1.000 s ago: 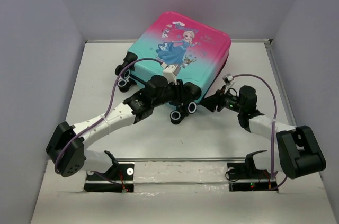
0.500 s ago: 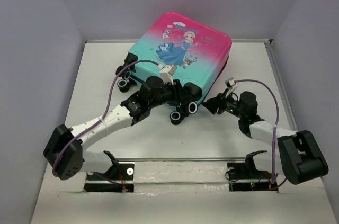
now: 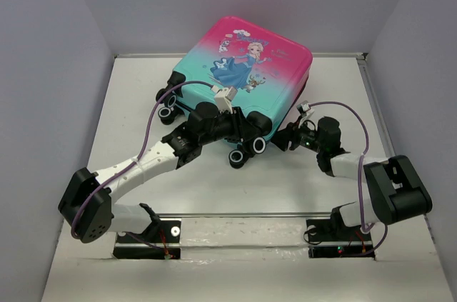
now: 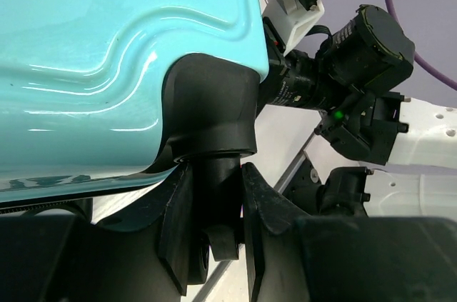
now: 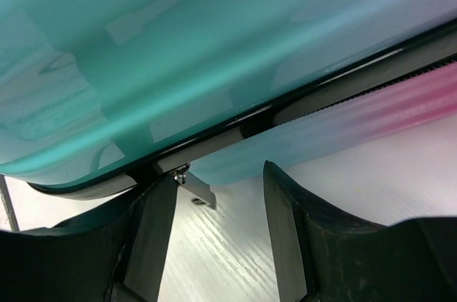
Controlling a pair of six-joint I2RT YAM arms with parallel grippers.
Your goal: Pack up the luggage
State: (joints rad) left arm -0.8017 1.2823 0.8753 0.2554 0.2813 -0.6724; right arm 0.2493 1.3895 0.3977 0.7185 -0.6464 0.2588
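The right arm has folded in closer over the last second, its elbow drawn toward the base and its right gripper [image 3: 280, 138] nudged left to the suitcase's near edge; the left arm has hardly shifted.

From above, the luggage [image 3: 246, 66] lies closed and flat at the far middle of the worktop [image 3: 136, 116], turned at an angle. Its shell runs from pink at the far right to teal at the near left, with a cartoon princess printed on top and black wheels sticking out toward the arms. The left gripper [image 3: 250, 129] sits at those wheels.

At the left wrist, the jaws are clenched on the black wheel mount [image 4: 214, 123] under the glossy teal corner. I would guess this pins the case so it cannot slide.

At the right wrist, the jaws stand released on either side of the small metal zipper pull [image 5: 191, 186], which hangs from the black zipper seam close to the left finger and is not yet pinched. It looks lined up for taking the pull and running the zip. Whether the seam is zipped all the way, I cannot tell.
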